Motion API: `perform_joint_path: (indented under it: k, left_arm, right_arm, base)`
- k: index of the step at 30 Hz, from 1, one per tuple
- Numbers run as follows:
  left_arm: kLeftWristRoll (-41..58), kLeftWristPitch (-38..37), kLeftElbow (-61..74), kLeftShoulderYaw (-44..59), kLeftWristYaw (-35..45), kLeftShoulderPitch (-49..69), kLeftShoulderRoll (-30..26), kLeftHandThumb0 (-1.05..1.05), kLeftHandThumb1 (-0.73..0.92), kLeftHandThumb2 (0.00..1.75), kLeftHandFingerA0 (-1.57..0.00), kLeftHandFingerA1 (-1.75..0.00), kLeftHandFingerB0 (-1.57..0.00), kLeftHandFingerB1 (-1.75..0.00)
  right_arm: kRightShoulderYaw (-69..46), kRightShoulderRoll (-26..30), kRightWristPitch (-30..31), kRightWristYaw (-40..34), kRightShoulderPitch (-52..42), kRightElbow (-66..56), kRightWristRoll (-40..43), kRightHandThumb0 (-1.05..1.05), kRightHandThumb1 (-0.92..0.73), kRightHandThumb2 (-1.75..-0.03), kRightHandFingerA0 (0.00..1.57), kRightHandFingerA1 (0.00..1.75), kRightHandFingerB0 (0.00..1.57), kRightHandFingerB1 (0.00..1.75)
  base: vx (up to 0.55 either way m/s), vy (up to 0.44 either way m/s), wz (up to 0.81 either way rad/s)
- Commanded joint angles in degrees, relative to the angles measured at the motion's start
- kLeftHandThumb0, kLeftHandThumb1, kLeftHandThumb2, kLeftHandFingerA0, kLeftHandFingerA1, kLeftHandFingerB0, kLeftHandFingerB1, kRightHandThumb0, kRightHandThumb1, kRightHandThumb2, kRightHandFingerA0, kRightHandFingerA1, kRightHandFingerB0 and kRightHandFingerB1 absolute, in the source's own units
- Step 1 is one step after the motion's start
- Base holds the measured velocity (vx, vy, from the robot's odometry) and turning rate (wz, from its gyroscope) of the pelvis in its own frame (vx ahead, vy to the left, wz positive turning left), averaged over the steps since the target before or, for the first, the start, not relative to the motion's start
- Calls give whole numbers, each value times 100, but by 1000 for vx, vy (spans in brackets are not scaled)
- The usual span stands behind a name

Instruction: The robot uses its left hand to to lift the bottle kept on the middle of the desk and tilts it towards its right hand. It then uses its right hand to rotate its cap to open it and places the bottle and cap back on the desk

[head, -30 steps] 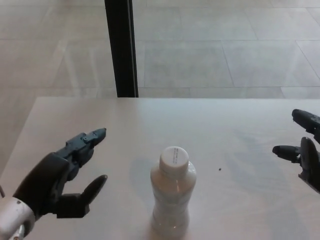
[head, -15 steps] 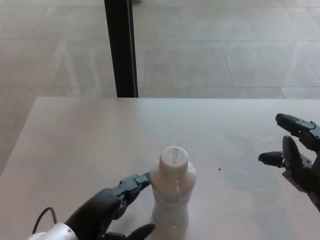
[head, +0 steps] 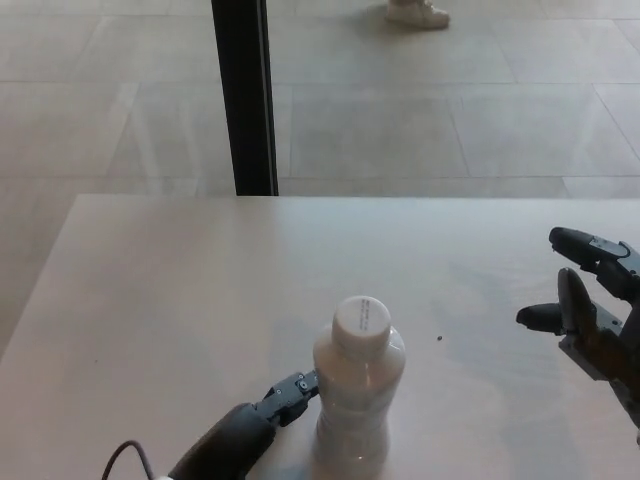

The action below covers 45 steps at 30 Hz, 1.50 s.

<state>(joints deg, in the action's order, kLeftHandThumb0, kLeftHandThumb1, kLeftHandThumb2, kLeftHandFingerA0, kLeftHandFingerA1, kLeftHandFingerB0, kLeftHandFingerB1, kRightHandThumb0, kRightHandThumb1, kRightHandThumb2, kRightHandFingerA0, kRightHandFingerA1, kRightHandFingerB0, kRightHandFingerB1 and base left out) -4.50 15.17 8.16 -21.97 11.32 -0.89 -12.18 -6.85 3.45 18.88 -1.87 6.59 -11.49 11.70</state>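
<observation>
At the lower left, the robot's black left hand (head: 262, 425) comes in low over the pale, smooth worktop (head: 150, 300) from the bottom edge, one fingertip touching the side of the bottle's body. Most of the hand lies below the frame or behind the bottle, but it is still nearly fully open and has not closed on the bottle. The low, sideways approach suits a grasp around the body, which would leave the cap free for the other hand.

The small, translucent whitish plastic bottle (head: 358, 400) stands upright near the middle of the worktop, close to the near edge, with its round white screw cap (head: 362, 320) on its neck. It seems to lean very slightly, though the steep view may account for that. It has not been lifted; its base sits on the worktop.

At the far right, the black right hand (head: 590, 300) hovers well apart from the bottle, fingers spread and holding nothing. It is probably held there ready, at about cap height, to meet the cap once the bottle is tilted towards it.

Beyond the worktop are a dark vertical post (head: 243, 95) and a tiled floor (head: 450, 110), with a person's light shoe (head: 418, 12) at the top edge.
</observation>
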Motion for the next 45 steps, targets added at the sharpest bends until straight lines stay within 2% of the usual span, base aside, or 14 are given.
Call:
perform_joint_path:
  k: [1, 12, 16, 25, 26, 32, 33, 35, 36, 37, 42, 43, 44, 45]
  left_arm:
    - [-466, 13, -320, 238, -926, 86, 477, -104, 62, 103, 0, -18, 0, 0]
    - [-566, 450, -478, 645, -2336, 100, 2345, -95, 62, 59, 0, 0, 0, 0]
    - [-690, 553, -560, 582, -2545, 9, 2718, -92, 57, 72, 0, 0, 0, 0]
    - [-855, 693, -723, -37, -2389, -210, 2727, -101, 54, 78, 0, 0, 0, 0]
    - [-812, 700, -722, -53, -2383, -205, 2724, -105, 57, 100, 0, -38, 0, -16]
    - [-652, 698, -898, -18, -2516, -376, 2788, -73, 53, 62, 0, -2, 0, 0]
    - [-720, 635, -991, 1, -2768, -395, 2904, -62, 53, 57, 0, -47, 0, 0]
    - [-885, 239, -1305, 3, -3356, -413, 3081, -37, 68, 60, -71, -104, 0, 0]
    - [-841, 233, -1328, 29, -3429, -430, 3161, -41, 66, 85, -77, -111, 0, 0]
    - [-852, 155, -1365, 18, -3521, -444, 3198, -24, 76, 63, -90, -137, 0, -19]
    - [-1015, -241, -1744, -228, -3868, -752, 3257, -8, 90, 76, -102, -170, -32, -50]
    - [-1004, -324, -1791, -258, -3890, -799, 3259, -8, 88, 86, -99, -150, -53, -64]
    - [-1033, -429, -1824, -320, -3916, -875, 3248, -1, 78, 116, -97, -168, -87, -131]
    - [-1082, -550, -1853, -375, -3970, -932, 3231, -1, 78, 116, -97, -168, -87, -131]
  right_arm:
    - [-53, -59, 72, -77, 33, -61, -22, -65, -73, -62, 67, 116, 40, 67]
    - [15, -158, -14, -60, -82, -100, -66, -67, -72, -62, 69, 122, 45, 68]
    - [53, -169, -37, -61, -127, -80, -98, -67, -73, -62, 70, 123, 46, 67]
    - [113, -203, -135, 10, -196, -26, -83, -67, -72, -62, 67, 129, 45, 68]
    - [122, -211, -120, 0, -216, -49, -90, -67, -72, -63, 67, 130, 44, 68]
    - [95, -194, -96, -45, -262, -70, -137, -66, -72, -63, 65, 129, 44, 68]
    - [96, -178, -101, -51, -273, -74, -166, -66, -72, -63, 65, 129, 43, 67]
    - [64, -203, -148, -127, -303, -65, -217, -65, -72, -62, 66, 129, 46, 68]
    - [67, -189, -139, -149, -291, -59, -253, -64, -72, -63, 66, 129, 47, 69]
    - [44, -218, -127, -173, -281, -61, -230, -64, -71, -64, 68, 129, 47, 68]
    - [-57, -250, -100, -149, -269, -129, -106, -63, -74, -64, 65, 137, 48, 69]
    - [-68, -247, -105, -145, -273, -146, -100, -62, -74, -65, 65, 138, 47, 69]
    - [-71, -238, -117, -143, -287, -165, -113, -61, -74, -66, 66, 138, 48, 68]
    - [-71, -239, -127, -147, -299, -172, -122, -61, -74, -66, 66, 138, 48, 68]
  base:
    - [0, 0, 0]
    - [0, 0, 0]
    - [0, 0, 0]
    - [0, 0, 0]
    - [0, 0, 0]
    - [0, 0, 0]
    - [0, 0, 0]
    - [0, 0, 0]
    - [0, 0, 0]
    - [0, 0, 0]
    - [0, 0, 0]
    - [0, 0, 0]
    - [0, 0, 0]
    - [0, 0, 0]
